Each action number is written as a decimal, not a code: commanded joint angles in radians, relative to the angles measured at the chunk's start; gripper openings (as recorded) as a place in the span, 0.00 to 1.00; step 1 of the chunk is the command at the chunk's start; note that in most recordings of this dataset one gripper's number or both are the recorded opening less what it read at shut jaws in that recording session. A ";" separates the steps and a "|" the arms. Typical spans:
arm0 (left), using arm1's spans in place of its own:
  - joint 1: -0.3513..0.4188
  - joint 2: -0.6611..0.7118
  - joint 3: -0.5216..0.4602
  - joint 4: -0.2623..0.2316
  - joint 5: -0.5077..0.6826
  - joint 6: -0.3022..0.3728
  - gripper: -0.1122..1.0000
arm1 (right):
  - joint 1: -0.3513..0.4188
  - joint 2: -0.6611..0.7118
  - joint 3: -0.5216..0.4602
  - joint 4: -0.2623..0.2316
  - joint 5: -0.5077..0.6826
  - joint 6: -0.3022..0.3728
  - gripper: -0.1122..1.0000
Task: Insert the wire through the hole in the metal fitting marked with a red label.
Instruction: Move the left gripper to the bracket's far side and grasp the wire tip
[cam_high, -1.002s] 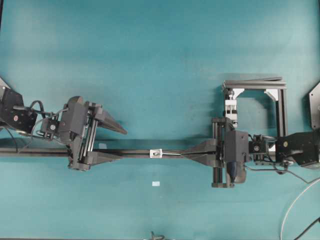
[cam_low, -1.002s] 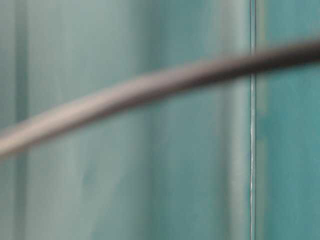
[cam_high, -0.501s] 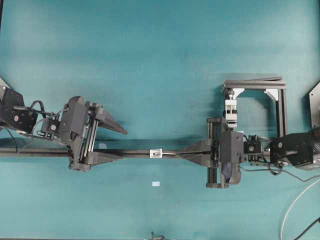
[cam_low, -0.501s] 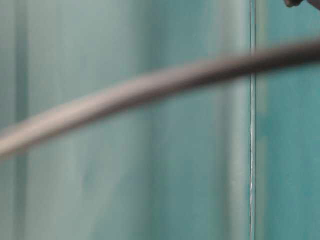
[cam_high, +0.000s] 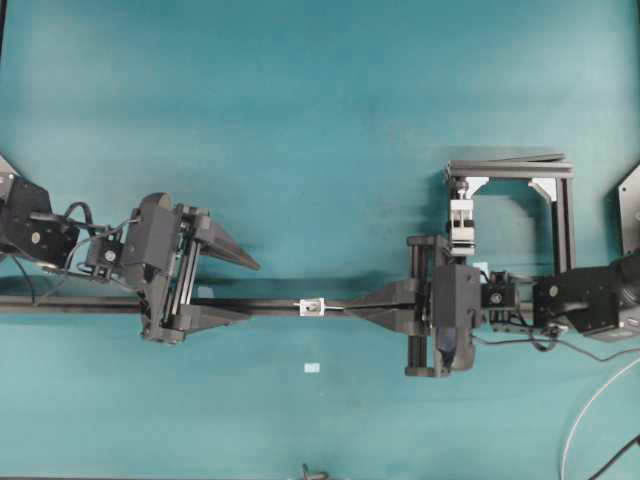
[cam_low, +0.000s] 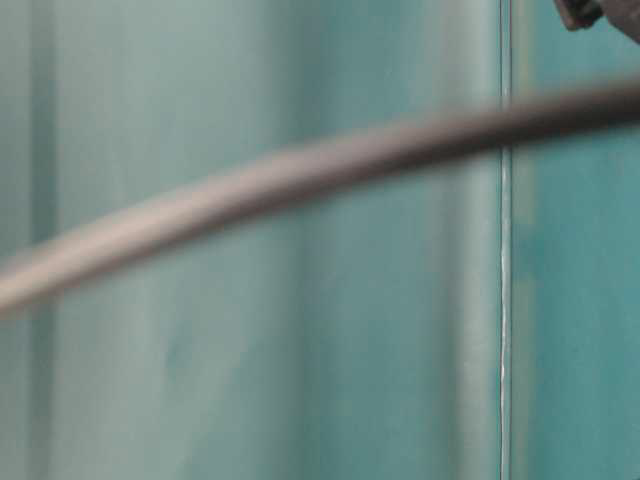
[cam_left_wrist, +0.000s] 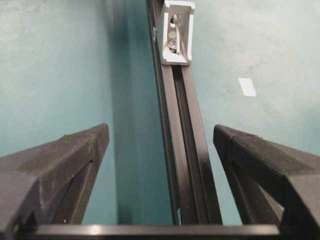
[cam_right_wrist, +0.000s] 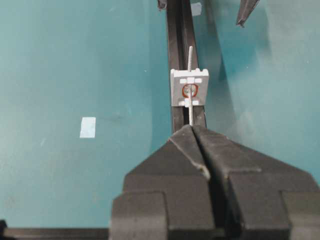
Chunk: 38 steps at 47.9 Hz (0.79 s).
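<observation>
A matte teal surface (cam_high: 320, 120) is spreading under everything, smooth with faint scuffs, and a long black grooved rail (cam_high: 260, 303) is lying across it. Sitting on that rail is the metal fitting (cam_right_wrist: 189, 87), a small silvery-white square block with little raised tabs along its edges; in the right wrist view a red ring is marking the hole (cam_right_wrist: 189, 90) at its centre. The wire (cam_right_wrist: 190, 107), thin, stiff and whitish-grey, is running straight out from the tips of the right hand (cam_right_wrist: 192, 128), meeting the block at the hole, and a short stretch of it is showing again beyond the block's far edge, so it is passing through the hole. The right hand's tapered black fingers are pressing tight together and pinching the wire just short of the fitting. The left hand (cam_left_wrist: 161, 150) is standing wide open, its two dark wedge-shaped fingers (cam_left_wrist: 65, 160) straddling the rail without touching it, well back from the fitting. A small pale flat tag (cam_high: 312, 369) is lying on the bare surface near the rail. Off to the right a square frame of black extrusion (cam_high: 555, 215) is standing with a white clamp block (cam_high: 461, 215) at its inner left side. In the table-level view a dark piece of something is showing in the top right corner, and a blurred grey-brown curved bar is crossing a teal background, too soft to identify
</observation>
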 joint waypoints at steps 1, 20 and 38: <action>0.002 -0.018 -0.015 0.002 0.005 -0.002 0.71 | -0.006 -0.008 -0.021 -0.003 -0.005 -0.003 0.09; 0.021 -0.021 -0.046 0.002 0.069 -0.003 0.71 | -0.018 -0.002 -0.054 -0.003 0.026 -0.044 0.09; 0.037 -0.021 -0.074 0.002 0.089 -0.003 0.71 | -0.031 0.015 -0.078 -0.011 0.038 -0.049 0.09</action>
